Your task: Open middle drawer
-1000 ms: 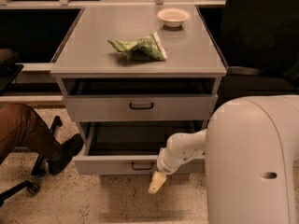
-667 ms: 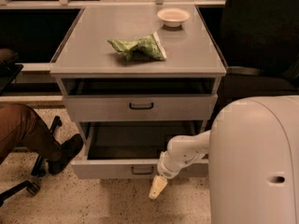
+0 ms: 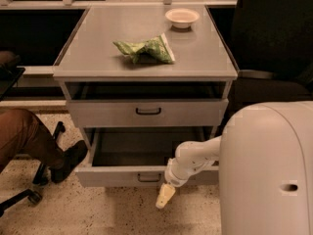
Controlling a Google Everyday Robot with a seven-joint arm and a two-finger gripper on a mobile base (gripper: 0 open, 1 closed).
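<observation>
The middle drawer is a wide light-grey metal drawer with a small black bar handle. It stands pulled well out from the cabinet, and its dark inside shows from above. My gripper hangs at the end of the white arm, pointing down at the floor. It is just below and a little right of the handle, apart from it and holding nothing. Whatever lies below this drawer is hidden.
The drawer above has its own black handle and a dark gap over it. A green bag and a white bowl lie on the cabinet top. A seated person's leg and shoe are at the left. My white body fills the right.
The middle drawer's front has come a little further out toward me. My gripper is still below the handle.
</observation>
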